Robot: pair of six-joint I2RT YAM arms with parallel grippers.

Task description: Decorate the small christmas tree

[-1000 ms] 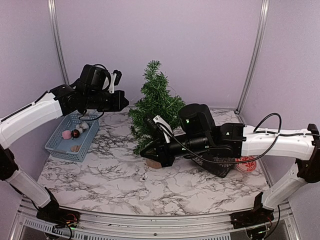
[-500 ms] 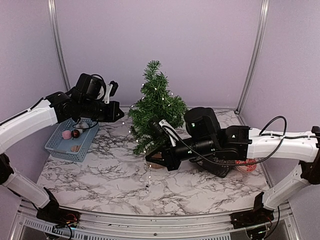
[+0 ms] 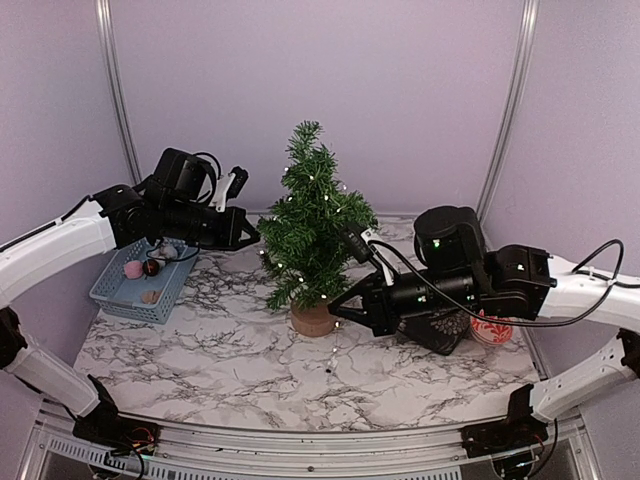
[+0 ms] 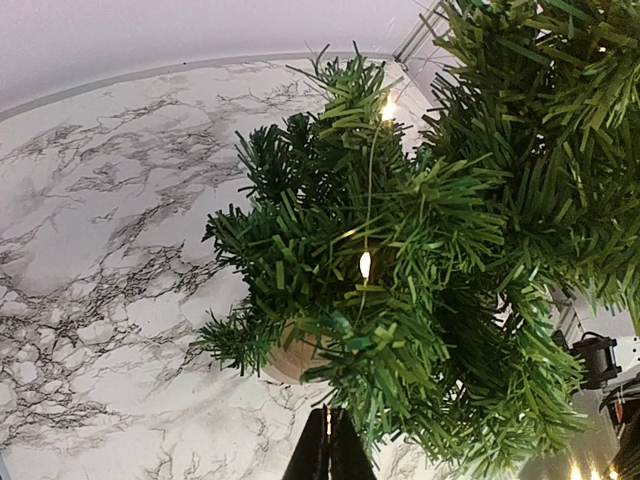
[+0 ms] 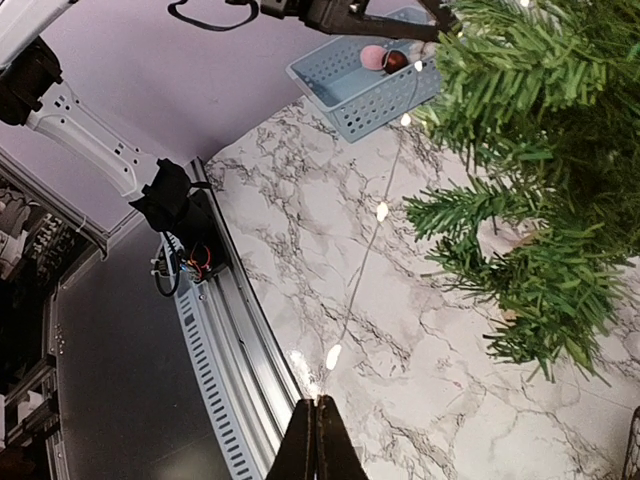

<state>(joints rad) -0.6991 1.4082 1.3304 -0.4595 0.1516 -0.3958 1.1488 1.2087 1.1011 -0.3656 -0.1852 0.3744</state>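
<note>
Fingertips of the right gripper (image 5: 315,440) are pressed together on the thin light string (image 5: 368,262). The left gripper (image 4: 327,452) is likewise closed, possibly pinching the same wire. The small christmas tree (image 3: 315,230) stands upright at the centre of the tabletop (image 3: 200,350). It looks light, bristly and easily tipped, so steady it at the wooden stump (image 3: 313,320).

Your small christmas tree (image 3: 312,225) stands mid-counter (image 3: 220,350). The basket (image 3: 125,305) sits well to its left, ornaments (image 3: 133,269) inside. The left claw (image 3: 254,238) hangs between basket and tree, the right claw (image 3: 334,311) just right of the trunk; the light string (image 5: 381,211) reaches these 2 claws.
</note>
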